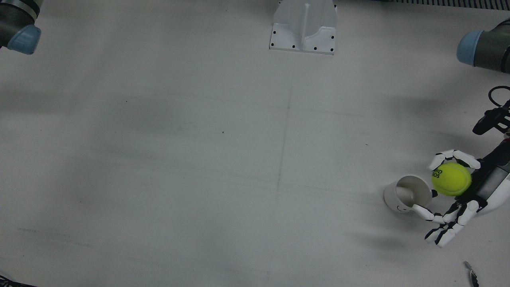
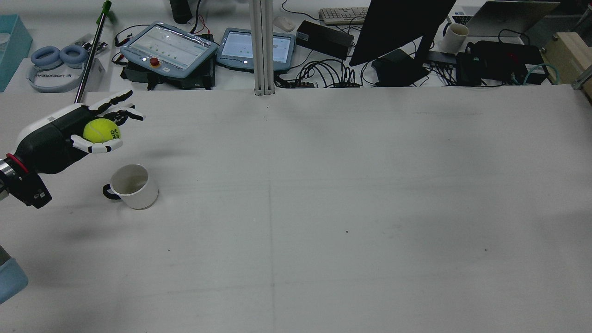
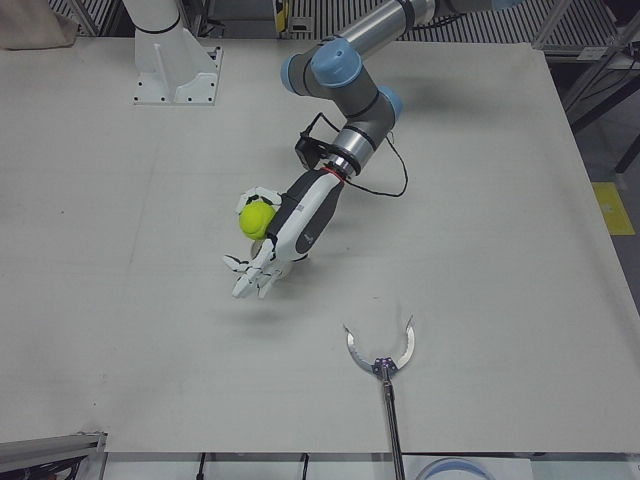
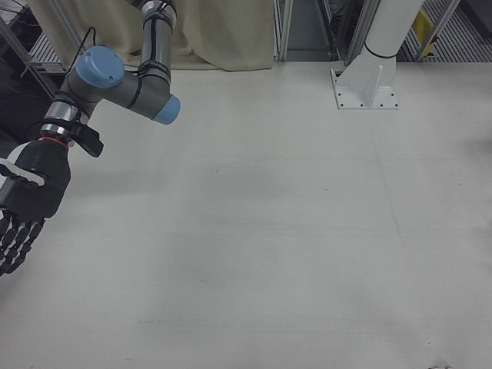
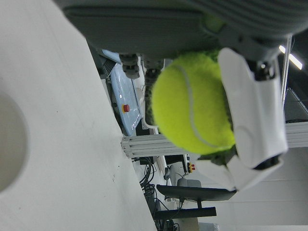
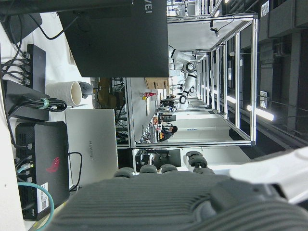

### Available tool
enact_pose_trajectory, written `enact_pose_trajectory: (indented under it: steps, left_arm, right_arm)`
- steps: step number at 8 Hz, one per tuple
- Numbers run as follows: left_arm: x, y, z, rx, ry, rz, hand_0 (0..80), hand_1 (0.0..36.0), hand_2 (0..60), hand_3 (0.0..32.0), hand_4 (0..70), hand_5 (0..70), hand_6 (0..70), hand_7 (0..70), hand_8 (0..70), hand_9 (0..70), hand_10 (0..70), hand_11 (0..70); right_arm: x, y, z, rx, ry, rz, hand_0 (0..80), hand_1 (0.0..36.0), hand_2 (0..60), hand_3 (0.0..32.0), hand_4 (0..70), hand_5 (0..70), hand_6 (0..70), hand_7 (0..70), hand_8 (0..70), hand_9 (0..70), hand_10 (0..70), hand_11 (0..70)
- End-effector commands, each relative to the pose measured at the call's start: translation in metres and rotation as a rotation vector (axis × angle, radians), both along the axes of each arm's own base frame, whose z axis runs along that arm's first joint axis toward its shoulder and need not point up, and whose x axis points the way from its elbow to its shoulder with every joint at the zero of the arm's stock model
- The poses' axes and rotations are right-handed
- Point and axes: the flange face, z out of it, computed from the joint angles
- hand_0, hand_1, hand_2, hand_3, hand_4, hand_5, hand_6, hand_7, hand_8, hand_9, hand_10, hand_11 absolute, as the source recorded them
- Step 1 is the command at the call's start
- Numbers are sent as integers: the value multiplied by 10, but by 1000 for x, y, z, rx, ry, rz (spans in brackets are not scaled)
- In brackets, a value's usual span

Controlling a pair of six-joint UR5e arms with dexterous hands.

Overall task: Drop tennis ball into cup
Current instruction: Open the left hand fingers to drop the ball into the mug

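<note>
Rear view, dark lettering on my tennis ball [image 2: 101, 130] too small to read, my left hand [image 2: 78, 132] cupped around it above the table, white cup [image 2: 131, 186] just below and beside, my right hand [image 4: 23, 207] held level with fingers straight, holding nothing.
</note>
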Motion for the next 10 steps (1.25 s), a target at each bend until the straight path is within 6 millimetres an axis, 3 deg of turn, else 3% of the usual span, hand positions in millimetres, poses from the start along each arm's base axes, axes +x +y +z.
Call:
enact_pose_trajectory:
  steps: [1, 4, 7, 8, 9, 10]
  left_arm:
    - [1, 0, -2, 6, 4, 0, 779, 360, 199, 0, 0, 77, 0, 91, 0, 4, 0, 33]
    - [1, 0, -4, 10, 7, 0, 800, 360, 167, 0, 0, 83, 0, 81, 0, 2, 0, 40]
    - [-7, -6, -9, 11, 19, -10, 777, 360, 216, 0, 0, 76, 0, 101, 0, 6, 0, 36]
    - [-53, -23, -15, 5, 4, -90, 740, 360, 238, 0, 0, 74, 0, 118, 0, 9, 0, 35]
    - [-93, -49, -28, 6, -4, -170, 755, 360, 233, 0, 0, 77, 4, 134, 0, 13, 0, 36]
    - [-120, -72, -28, 9, -32, -220, 797, 360, 227, 0, 0, 80, 5, 149, 0, 15, 0, 37]
  right_arm:
    - [0, 0, 0, 0, 0, 0, 0, 0, 0, 0, 0, 0, 0, 0, 0, 0, 0, 0]
    - [0, 0, 0, 0, 0, 0, 0, 0, 0, 0, 0, 0, 0, 0, 0, 0, 0, 0]
    - [0, 0, 0, 0, 0, 0, 0, 0, 0, 0, 0, 0, 0, 0, 0, 0, 0, 0]
    - [0, 0, 0, 0, 0, 0, 0, 0, 0, 0, 0, 0, 0, 0, 0, 0, 0, 0]
    - [0, 0, -1, 2, 0, 0, 0, 0, 0, 0, 0, 0, 0, 0, 0, 0, 0, 0]
    - [0, 0, -1, 2, 0, 0, 0, 0, 0, 0, 0, 0, 0, 0, 0, 0, 0, 0]
